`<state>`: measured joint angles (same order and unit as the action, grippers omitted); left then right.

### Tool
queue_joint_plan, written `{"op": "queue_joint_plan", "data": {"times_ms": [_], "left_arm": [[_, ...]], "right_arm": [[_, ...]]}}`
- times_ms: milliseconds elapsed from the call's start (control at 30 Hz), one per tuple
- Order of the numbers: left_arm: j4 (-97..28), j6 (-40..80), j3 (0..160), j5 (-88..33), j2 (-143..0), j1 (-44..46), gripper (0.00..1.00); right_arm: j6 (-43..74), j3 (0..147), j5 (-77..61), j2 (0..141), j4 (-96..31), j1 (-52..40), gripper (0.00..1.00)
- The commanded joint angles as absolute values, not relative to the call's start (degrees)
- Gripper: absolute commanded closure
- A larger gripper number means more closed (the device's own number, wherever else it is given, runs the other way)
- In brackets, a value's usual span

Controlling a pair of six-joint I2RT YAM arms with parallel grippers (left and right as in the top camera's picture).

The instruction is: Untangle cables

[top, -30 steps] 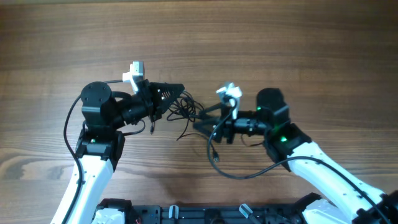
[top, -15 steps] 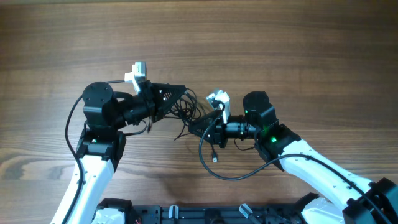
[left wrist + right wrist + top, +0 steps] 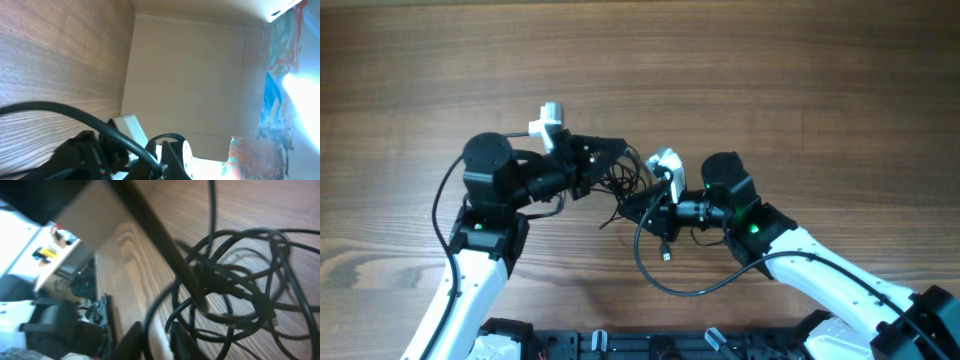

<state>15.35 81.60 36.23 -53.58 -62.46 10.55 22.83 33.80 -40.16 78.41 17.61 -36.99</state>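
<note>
Thin black cables (image 3: 623, 178) loop tangled above wood-grain table (image 3: 770, 80); left pincer (image 3: 615, 150) together, right pincer (image 3: 634, 205) unclear

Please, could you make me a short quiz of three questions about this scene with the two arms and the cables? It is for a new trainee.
1. True or false: the tangle of cables is between the left arm and the right arm.
2. What surface is under the cables? A) a wooden table B) a metal tray C) a cloth
3. Fill in: the tangle shows clearly in the ____ wrist view.
Key: 1 true; 2 A; 3 right.
</note>
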Motion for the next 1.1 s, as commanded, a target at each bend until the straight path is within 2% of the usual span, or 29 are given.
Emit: {"op": "queue_joint_plan", "data": {"times_ms": [0, 167, 333, 367, 533, 633, 800, 900, 967, 1067], "left_arm": [[15.6, 83.0, 36.8, -50.3, -62.0, 12.9, 0.96], [15.6, 82.7, 36.8, -54.3, -61.9, 8.9, 0.96], [15.6, 79.9, 36.8, -63.3, -61.9, -2.5, 0.96], [15.6, 79.7, 36.8, -66.1, -61.9, -7.9, 0.96], [15.6, 79.7, 36.8, -67.5, -61.9, -16.9, 0.96], [15.6, 77.3, 36.8, -67.5, -61.9, -20.1, 0.96], [15.6, 76.7, 36.8, -67.5, -61.9, -23.3, 0.96], [15.5, 76.0, 36.7, -67.5, -61.9, -22.0, 0.94], [15.4, 72.4, 36.7, -67.0, -61.9, -18.1, 0.84], [11.4, 70.5, 36.7, -61.0, -61.9, -10.8, 0.73]], "right_arm": [[22.7, 34.3, -29.1, 80.3, 15.2, -37.1, 0.95], [29.1, 34.3, -28.6, 76.9, 10.0, -29.9, 0.96], [28.4, 34.3, -30.4, 64.3, -4.1, -11.0, 0.96], [27.7, 34.3, -30.4, 59.2, -9.7, -3.1, 0.95], [25.5, 34.3, -27.8, 51.4, -21.1, 14.0, 0.95], [25.5, 34.3, -27.8, 51.4, -24.9, 20.4, 0.96], [28.1, 34.3, -25.6, 54.6, -27.5, 23.7, 0.96], [23.6, 34.2, -42.3, 58.9, -26.3, 22.1, 0.95], [22.2, 34.2, -52.8, 61.9, -23.3, 18.3, 0.95], [24.3, 34.2, -62.7, 66.1, -9.9, 6.0, 0.95]]}}
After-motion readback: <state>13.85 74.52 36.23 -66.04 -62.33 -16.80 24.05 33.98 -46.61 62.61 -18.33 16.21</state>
